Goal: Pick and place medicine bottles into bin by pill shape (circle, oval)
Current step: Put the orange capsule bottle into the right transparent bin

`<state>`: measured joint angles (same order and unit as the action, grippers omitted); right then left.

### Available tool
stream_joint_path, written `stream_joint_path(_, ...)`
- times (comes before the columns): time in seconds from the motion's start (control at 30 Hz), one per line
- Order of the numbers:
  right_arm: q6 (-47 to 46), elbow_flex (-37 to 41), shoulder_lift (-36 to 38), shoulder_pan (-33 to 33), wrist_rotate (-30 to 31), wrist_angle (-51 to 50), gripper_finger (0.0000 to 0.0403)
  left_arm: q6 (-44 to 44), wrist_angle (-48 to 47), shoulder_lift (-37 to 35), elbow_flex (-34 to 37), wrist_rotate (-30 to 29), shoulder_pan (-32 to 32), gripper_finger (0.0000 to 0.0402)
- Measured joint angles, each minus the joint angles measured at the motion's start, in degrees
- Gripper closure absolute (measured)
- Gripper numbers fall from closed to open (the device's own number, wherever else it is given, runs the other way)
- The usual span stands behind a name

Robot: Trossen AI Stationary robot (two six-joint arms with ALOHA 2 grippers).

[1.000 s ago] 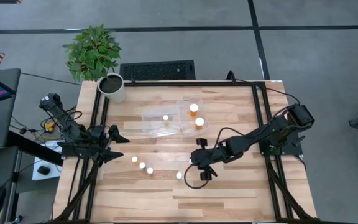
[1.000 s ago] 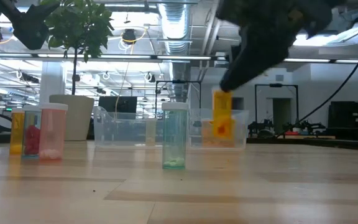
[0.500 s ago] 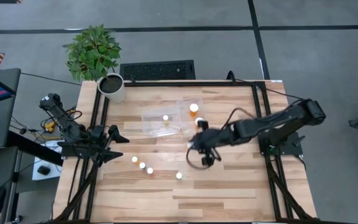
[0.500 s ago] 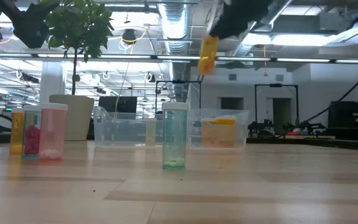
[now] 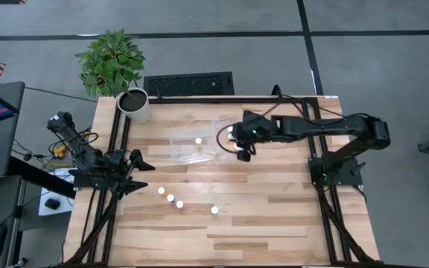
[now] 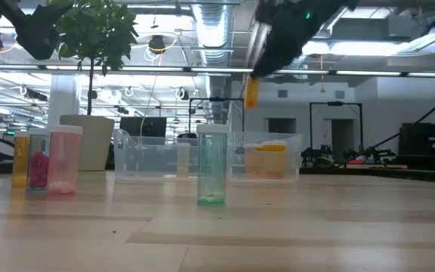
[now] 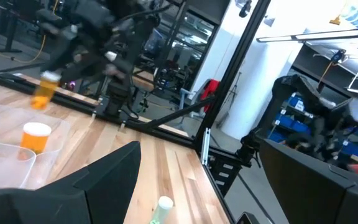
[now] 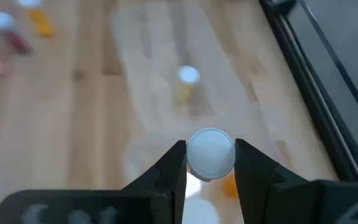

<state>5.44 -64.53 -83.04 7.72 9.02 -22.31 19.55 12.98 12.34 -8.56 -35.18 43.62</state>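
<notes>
Above bin [image 5: 203, 146] right compartment: right gripper [image 5: 242, 143] clamped on white-capped orange bottle [image 8: 211, 152]; left gripper [image 5: 141, 175] spread, idle at table's left edge.

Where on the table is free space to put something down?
Bare wood lies across the near edge, below the row of four bottles, and on the right half under the right arm. It is crowded around the bin, where the right gripper holds a bottle.

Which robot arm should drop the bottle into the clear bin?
The right one, likely. The right gripper is shut on an orange bottle above the bin. The left gripper waits open at the table's left edge, holding nothing.
</notes>
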Motion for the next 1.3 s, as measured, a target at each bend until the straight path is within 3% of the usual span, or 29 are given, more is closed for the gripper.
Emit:
stream_joint_path(0.27, 0.1, 0.0, -8.4, 8.8, -7.9, 2.7, 0.0287, -0.2, -0.6, 0.0, 0.0, 0.2, 0.0, 0.0079)
stream_joint_path(0.47, -0.8, 0.0, -13.7, 10.7, -11.8, 7.6, 0.0287, 0.7, -0.7, 0.0, 0.0, 0.3, 0.0, 0.0079)
stream_joint_path(0.8, 1.1, 0.0, -19.4, 10.8, -12.1, 12.2, 0.0287, 1.2, -0.4, 0.0, 0.0, 0.2, 0.0, 0.0079)
stream_joint_path(1.3, 1.4, 0.0, -21.4, 12.6, -12.2, 13.5, 0.0287, 1.3, -0.2, 0.0, 0.0, 0.0, 0.0, 0.0079)
